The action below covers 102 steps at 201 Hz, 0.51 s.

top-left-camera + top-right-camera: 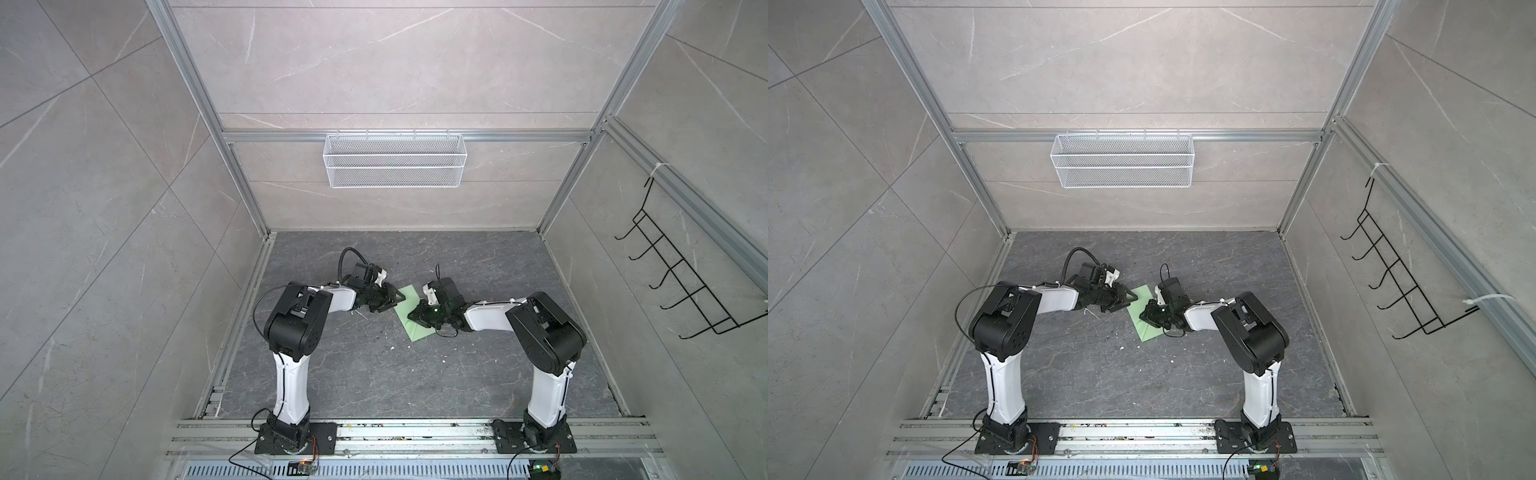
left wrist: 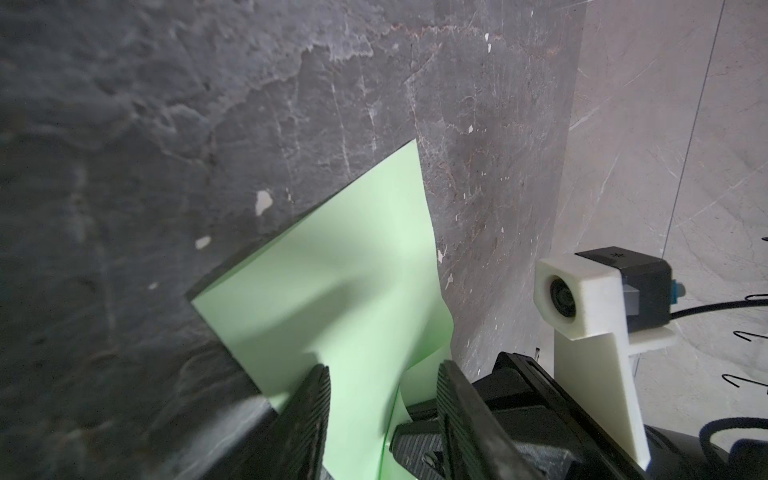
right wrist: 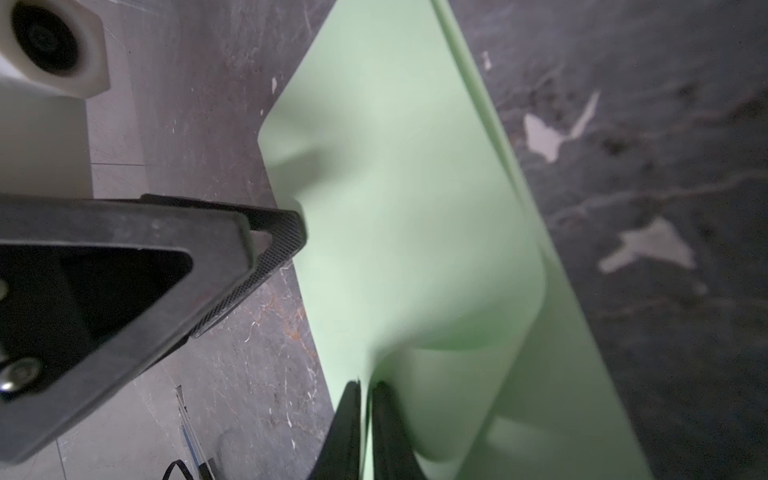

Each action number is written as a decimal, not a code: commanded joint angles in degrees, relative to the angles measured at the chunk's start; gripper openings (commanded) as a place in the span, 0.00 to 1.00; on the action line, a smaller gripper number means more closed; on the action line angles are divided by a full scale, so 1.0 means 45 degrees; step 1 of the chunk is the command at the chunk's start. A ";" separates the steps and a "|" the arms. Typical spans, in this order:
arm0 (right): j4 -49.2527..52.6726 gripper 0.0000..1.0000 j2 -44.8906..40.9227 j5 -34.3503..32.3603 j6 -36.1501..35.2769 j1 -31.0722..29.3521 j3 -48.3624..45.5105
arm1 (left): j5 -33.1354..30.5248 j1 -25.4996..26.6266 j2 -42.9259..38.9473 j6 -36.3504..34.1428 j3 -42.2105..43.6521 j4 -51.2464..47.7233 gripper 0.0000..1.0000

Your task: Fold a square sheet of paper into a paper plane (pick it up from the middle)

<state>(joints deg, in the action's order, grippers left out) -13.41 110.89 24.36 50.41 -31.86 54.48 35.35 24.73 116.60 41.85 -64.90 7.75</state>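
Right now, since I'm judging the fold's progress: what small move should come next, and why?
Probably close the left gripper. Its fingers stand apart on either side of the square sheet of paper, while the right gripper pinches the sheet's lifted, curled fold. A second hold would likely steady the sheet.

Pale green sheet (image 1: pixel 409 330) on veined dark grey tabletop (image 1: pixel 374 374)

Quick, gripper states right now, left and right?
Left gripper: open, jaws apart at the square sheet of paper.
Right gripper: closed on a raised fold of it.
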 commanded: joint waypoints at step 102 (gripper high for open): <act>0.1432 0.39 0.0397 -0.0712 0.0084 -0.0005 0.0047 | -0.1712 -0.0479 -0.3093 0.0747 0.1835 -0.1096 0.48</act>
<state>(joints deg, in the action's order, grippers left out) -13.54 110.89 25.41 50.92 -32.03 55.51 28.67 22.31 107.39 44.34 -57.82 3.77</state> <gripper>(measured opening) 0.379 0.484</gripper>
